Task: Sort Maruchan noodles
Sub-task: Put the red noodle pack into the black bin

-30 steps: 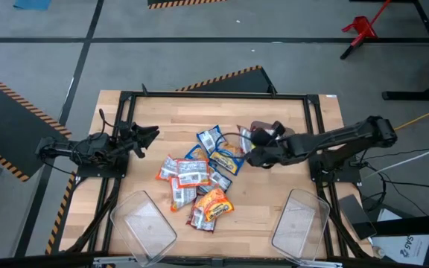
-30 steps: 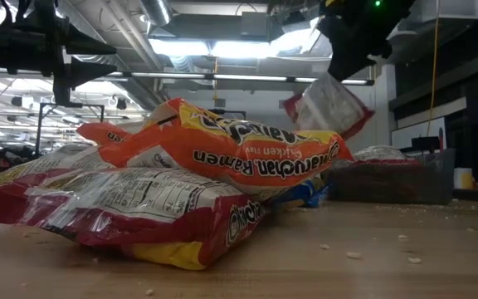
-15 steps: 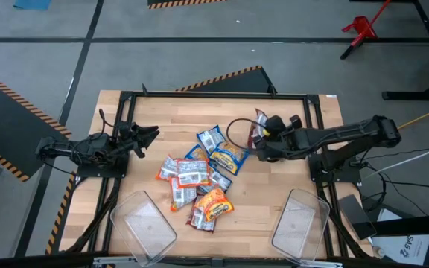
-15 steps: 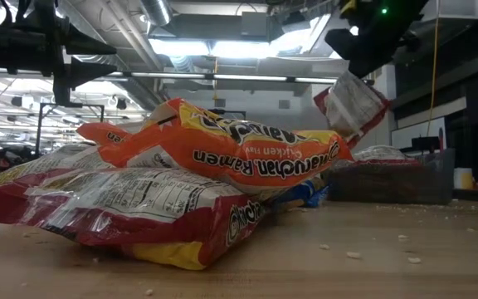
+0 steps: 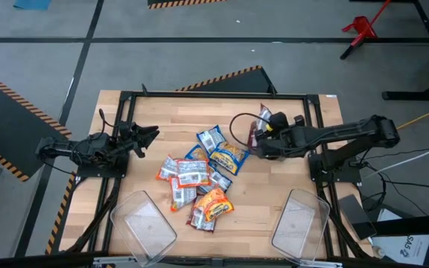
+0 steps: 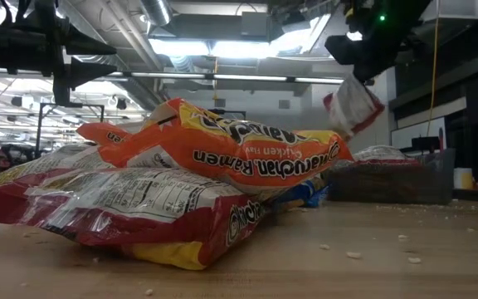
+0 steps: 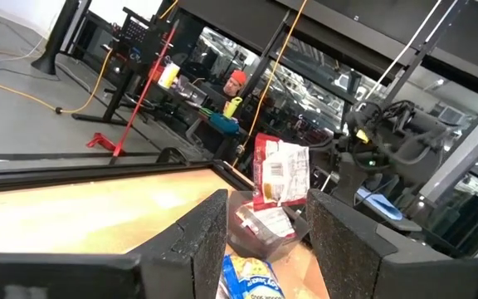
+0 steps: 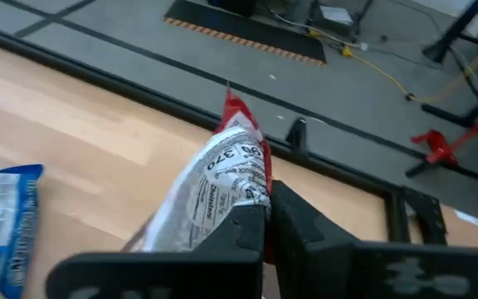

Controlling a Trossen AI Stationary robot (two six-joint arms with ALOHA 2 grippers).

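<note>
Several Maruchan noodle packets [image 5: 199, 175] lie in a loose pile on the middle of the wooden table; an orange one [image 6: 222, 149] lies on top of a red one. One red-and-white packet [image 5: 261, 121] [image 6: 353, 104] [image 7: 280, 170] is up in the air right of the pile, with my right gripper [image 5: 263, 141] [image 8: 268, 212] shut on it. My left gripper [image 5: 151, 134] [image 7: 268, 241] waits open at the table's left side, clear of the pile, pointing toward it. My right gripper pinches the red-and-white packet between its two fingers at the packet's near edge [image 8: 251, 195]. The fingers slant down from the table's right side. The packet sticks out beyond the fingertips, its red sealed end [image 8: 235, 108] farthest away, and is lifted clear of the table.
Two clear plastic bins stand at the table's near edge, one at the left [image 5: 144, 223] and one at the right [image 5: 300, 222]. A black frame [image 5: 214, 94] runs round the tabletop. Bare wood lies between the pile and each bin.
My right gripper has carried the red-and-white packet a little toward the table's far right and has rolled its wrist. The packet has turned with it, staying clear of the table. The pile has not moved.
</note>
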